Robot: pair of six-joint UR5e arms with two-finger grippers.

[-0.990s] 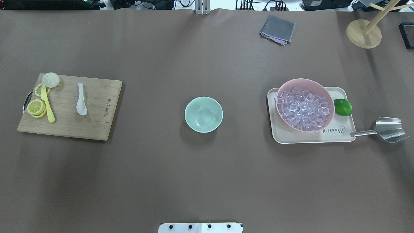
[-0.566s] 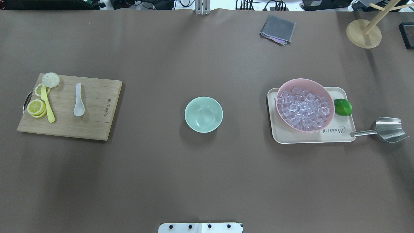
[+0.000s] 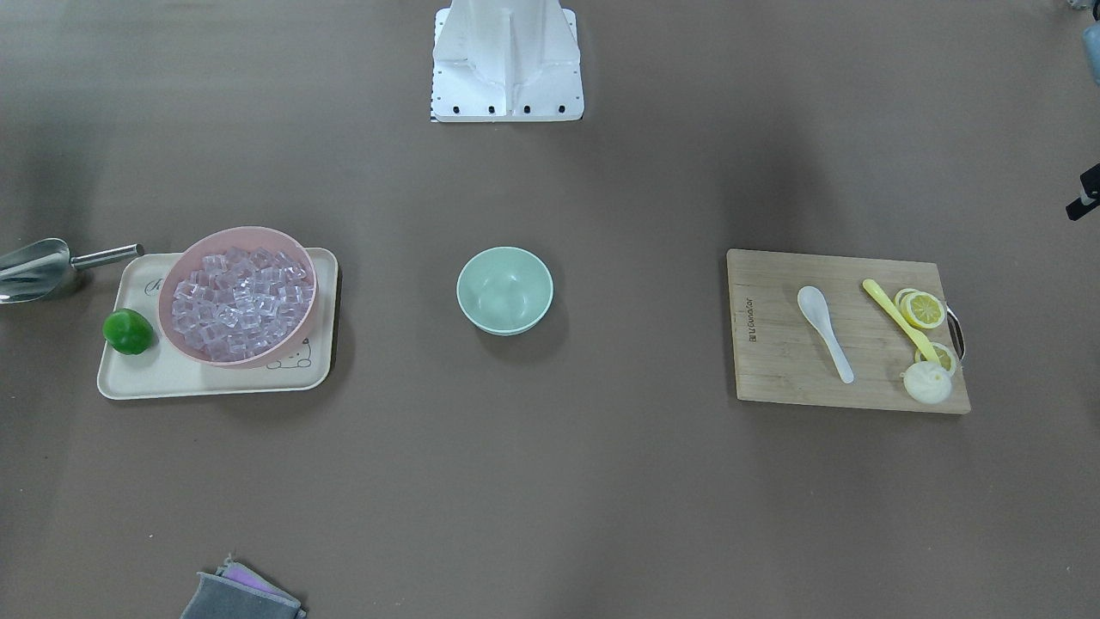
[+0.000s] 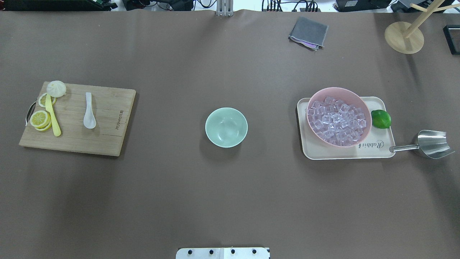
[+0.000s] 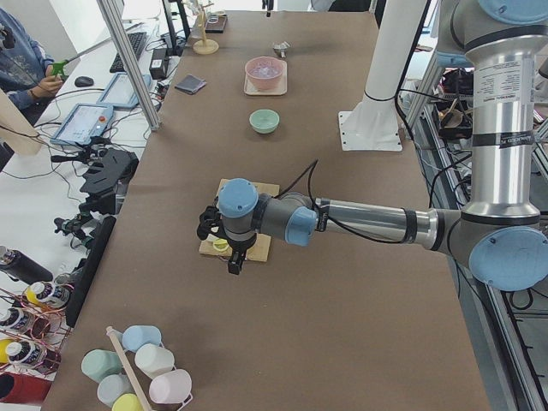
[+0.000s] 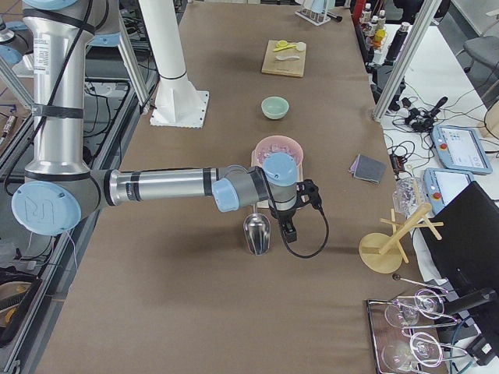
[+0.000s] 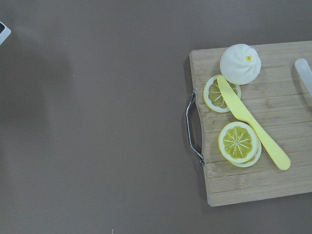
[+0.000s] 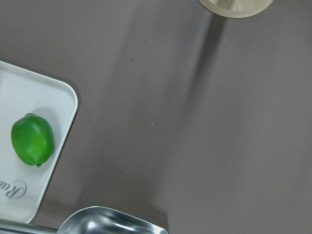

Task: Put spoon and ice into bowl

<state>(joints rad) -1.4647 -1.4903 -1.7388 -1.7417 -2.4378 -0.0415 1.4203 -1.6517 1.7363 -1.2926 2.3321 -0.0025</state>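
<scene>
Centrally, the bowl (image 4: 226, 127) sits empty at mid-worktop. The spoon (image 4: 89, 112) lies flat on the cutting board (image 4: 107, 118) toward the left edge (scoop end nearer the robot's edge). Ice (image 4: 337, 120) fills the pink bowl (image 4: 339, 89) on the tray (image 4: 323, 151) toward the right edge. The left gripper (image 5: 233, 261) hangs above the board's outer end and the right gripper (image 6: 290, 231) near the metal scoop (image 4: 433, 144); whether their fingers are apart or together cannot be told.
</scene>
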